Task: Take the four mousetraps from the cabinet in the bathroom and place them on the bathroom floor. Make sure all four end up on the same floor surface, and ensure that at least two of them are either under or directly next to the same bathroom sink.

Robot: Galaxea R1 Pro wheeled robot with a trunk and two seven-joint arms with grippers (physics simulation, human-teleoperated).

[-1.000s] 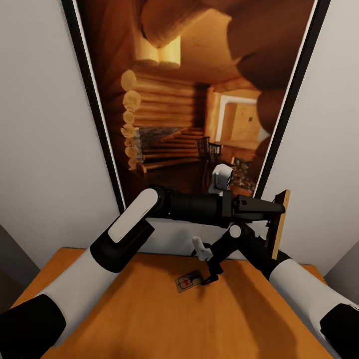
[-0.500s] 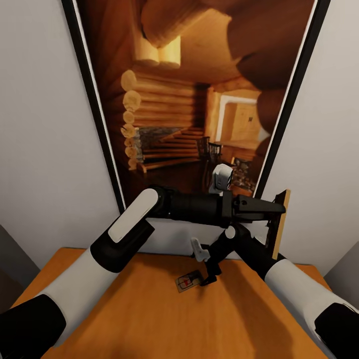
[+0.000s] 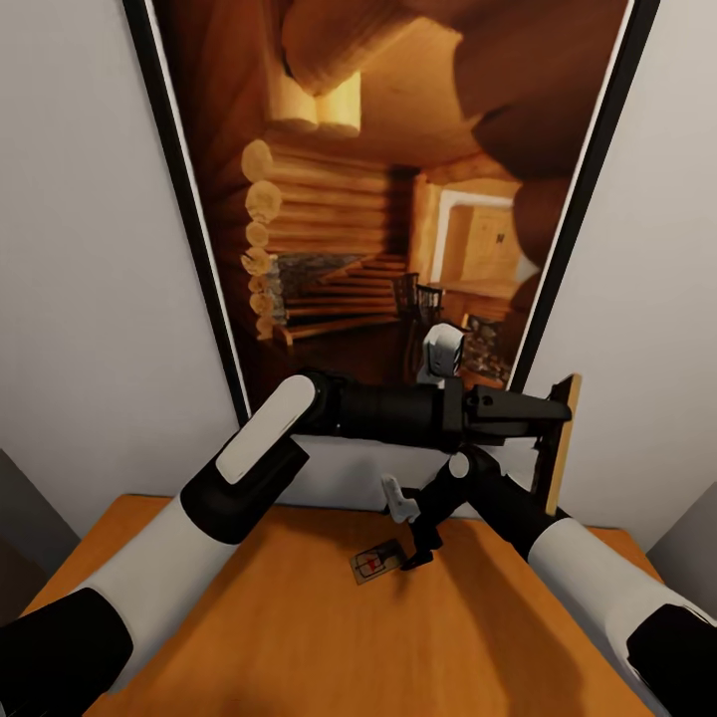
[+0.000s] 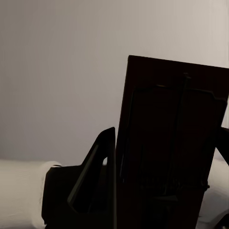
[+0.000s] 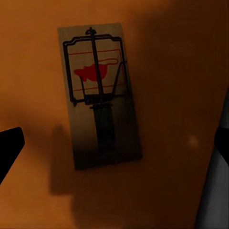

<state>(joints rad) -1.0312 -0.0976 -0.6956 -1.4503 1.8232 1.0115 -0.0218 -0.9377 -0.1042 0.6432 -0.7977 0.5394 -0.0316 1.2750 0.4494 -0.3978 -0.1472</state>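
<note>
Currently 1 mousetrap (image 3: 556,443) is clamped edge-on in the left pincer (image 3: 543,430), raised above the cabinet (image 3: 249,617) top, near the wall; in the left wrist view it is seen as a dark slab (image 4: 171,143) between the fingers (image 4: 93,167). A 2nd mousetrap (image 3: 375,564) is seen flat on the cabinet top, wire bar and red mark up. The right pincer (image 3: 410,528) is held just above and beside it, fingers apart; in the right wrist view the trap (image 5: 99,95) is framed between the 2 fingertips (image 5: 9,148), untouched. A framed log-cabin picture (image 3: 388,189) is hung on the wall behind.
</note>
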